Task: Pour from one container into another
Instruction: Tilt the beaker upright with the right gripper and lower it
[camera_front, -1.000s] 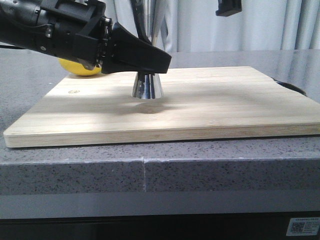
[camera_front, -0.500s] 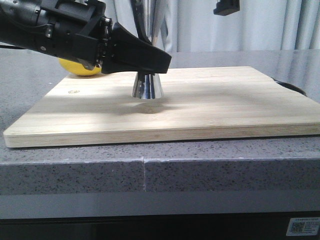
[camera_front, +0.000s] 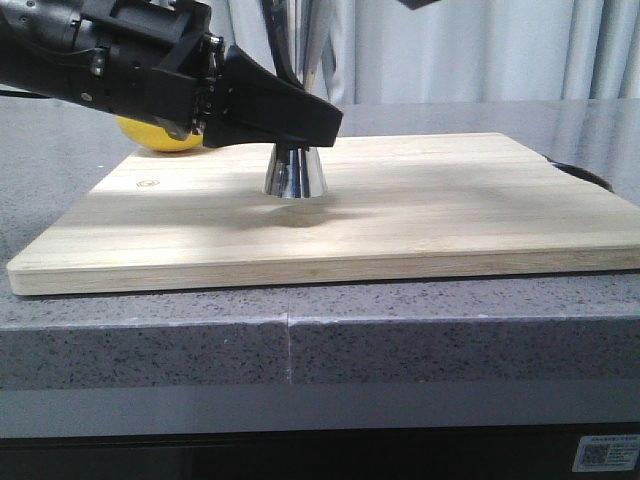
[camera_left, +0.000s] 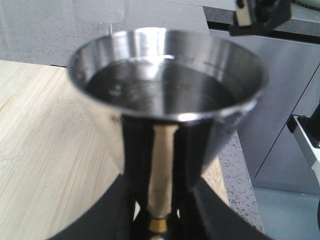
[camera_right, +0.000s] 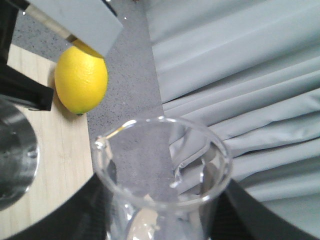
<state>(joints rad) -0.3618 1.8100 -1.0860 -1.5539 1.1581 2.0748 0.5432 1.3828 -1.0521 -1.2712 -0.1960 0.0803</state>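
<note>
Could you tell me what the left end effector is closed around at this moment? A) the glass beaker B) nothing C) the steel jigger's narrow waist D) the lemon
C: the left end effector grips the steel jigger at its gold-banded waist.

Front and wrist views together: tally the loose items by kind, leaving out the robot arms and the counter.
Shiny steel hourglass jigger: 1
Small clear glass beaker: 1
Yellow lemon: 1
Pale wooden cutting board: 1
Total: 4
</note>
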